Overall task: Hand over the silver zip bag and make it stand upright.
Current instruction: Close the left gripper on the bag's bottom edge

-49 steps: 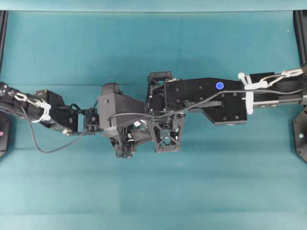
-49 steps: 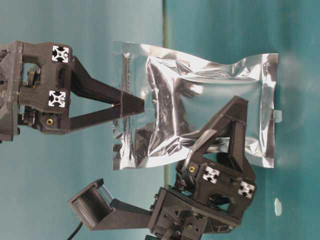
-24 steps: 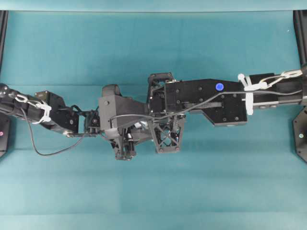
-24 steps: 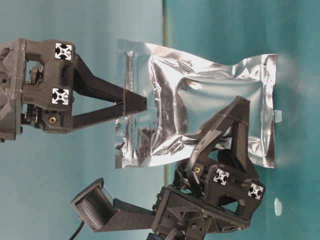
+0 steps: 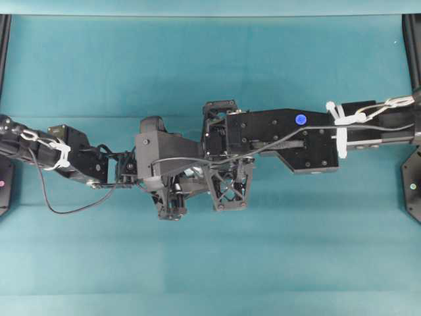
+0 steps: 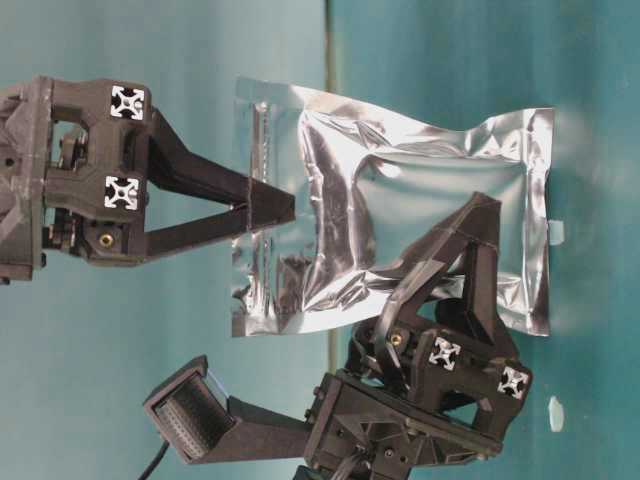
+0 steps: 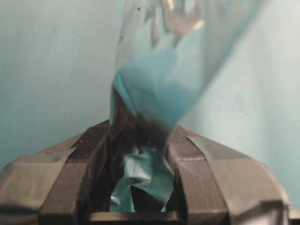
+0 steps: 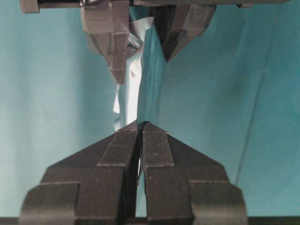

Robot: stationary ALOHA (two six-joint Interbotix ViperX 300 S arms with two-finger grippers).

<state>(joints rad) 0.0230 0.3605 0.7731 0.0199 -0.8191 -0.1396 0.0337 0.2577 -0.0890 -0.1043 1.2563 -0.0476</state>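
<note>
I have the silver zip bag (image 6: 400,215) off the teal table (image 5: 210,66), strung between both grippers where the arms meet mid-scene. The overhead view hides it almost entirely under the two wrists.

The right gripper (image 8: 139,129) has its jaws pressed nearly together on the flat sealed strip at one end; in its wrist view only a sliver of foil shows between the pads. The left gripper (image 7: 140,133) is part-closed around the puffed side of the pouch, with crinkled foil bunched between its fingers (image 7: 89,145).

My worries, as judgements:
- The left grip sits on slick, air-filled foil, not a flat seam. If I release the right side now, I think the pouch could squirm out or swing down.
- With both grippers holding, any pull apart would crease or tear the seal.
- The left hold is off to one side, so I expect the bag to hang tilted and topple when I set it down, unless its bottom edge meets the table squarely.
</note>
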